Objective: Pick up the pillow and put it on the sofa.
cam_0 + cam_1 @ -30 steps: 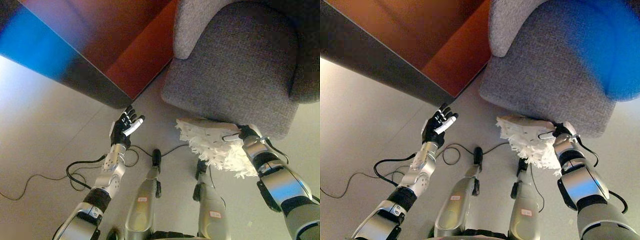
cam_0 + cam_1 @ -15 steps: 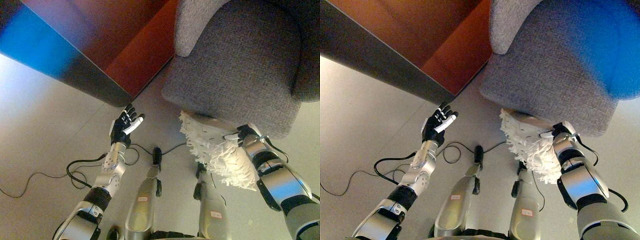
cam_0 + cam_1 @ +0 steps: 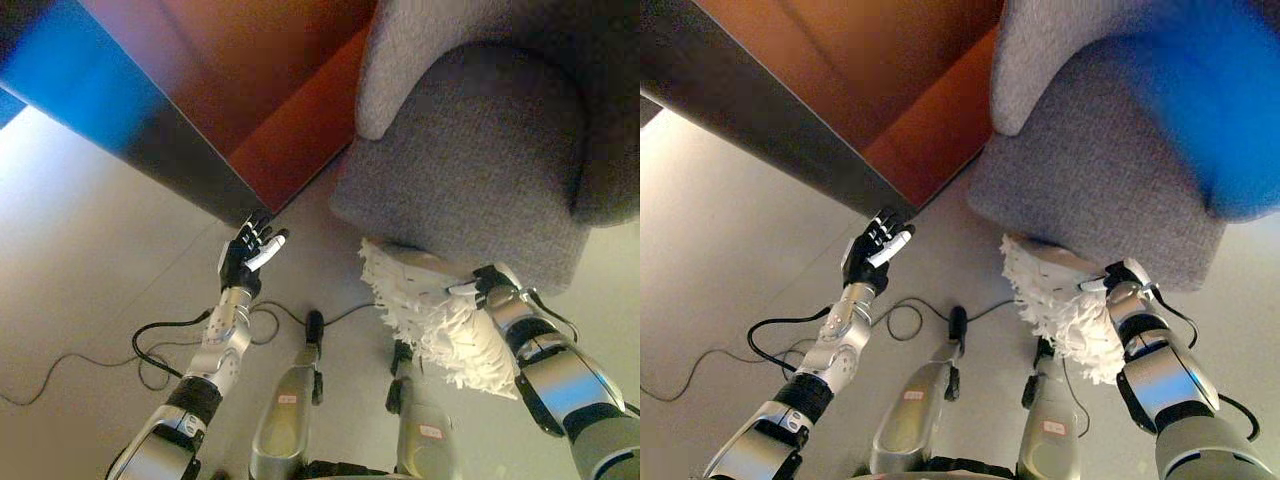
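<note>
A white shaggy pillow hangs from my right hand, whose fingers pinch its upper right edge. The pillow's top edge sits just below the front edge of the grey sofa seat; I cannot tell whether they touch. The sofa fills the upper right of both views, with a lighter grey armrest on its left side. My left hand is held out over the floor to the left of the pillow, fingers straight and holding nothing.
A red-brown cabinet with a dark base runs diagonally across the upper left, meeting the sofa's left side. Light floor spreads to the left and below.
The pillow still hangs with its fringe down at the sofa's front edge and now shows more of its face. The whole view has shifted a little. The left hand keeps its pose.
</note>
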